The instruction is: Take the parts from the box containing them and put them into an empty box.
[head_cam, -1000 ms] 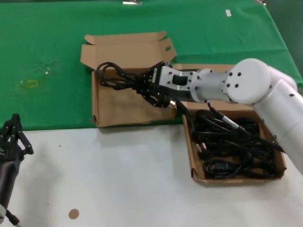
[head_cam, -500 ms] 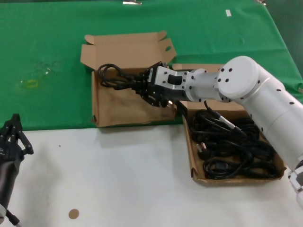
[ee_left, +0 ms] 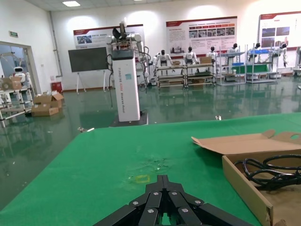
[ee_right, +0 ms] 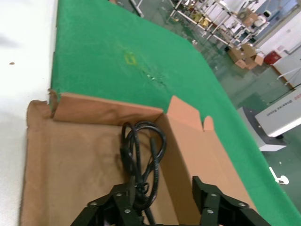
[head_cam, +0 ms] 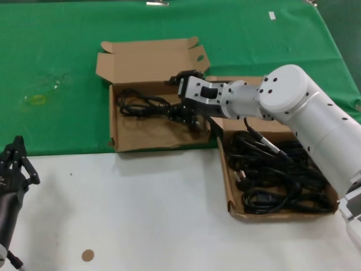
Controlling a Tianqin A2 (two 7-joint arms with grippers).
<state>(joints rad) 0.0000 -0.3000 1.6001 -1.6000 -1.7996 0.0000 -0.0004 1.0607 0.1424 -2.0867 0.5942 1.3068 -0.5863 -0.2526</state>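
The wider cardboard box [head_cam: 141, 132] with the oval-holed lid flap lies on the green cloth, left of centre. One coiled black cord [head_cam: 141, 104] lies on its floor near the back wall. My right gripper [head_cam: 180, 96] hovers open over this box's right end, its jaws spread, just beside the cord's plug end. The right wrist view shows the cord [ee_right: 141, 150], the box floor [ee_right: 70, 160] and the open gripper [ee_right: 162, 195]. The longer, low box [head_cam: 223, 164] at the right holds several tangled cords [head_cam: 276, 169]. My left gripper [head_cam: 14, 161] is parked at the front left, shut [ee_left: 163, 180].
The boxes sit at the green cloth's [head_cam: 62, 51] near edge, with bare white table [head_cam: 141, 214] in front. A small brown disc [head_cam: 87, 255] lies on the white table. The left wrist view shows the wider box's wall [ee_left: 244, 183] and the cord [ee_left: 268, 172].
My right gripper carried the cord over the wider box, then opened. The cord now lies on the box floor, free of the jaws. The left arm has not moved.
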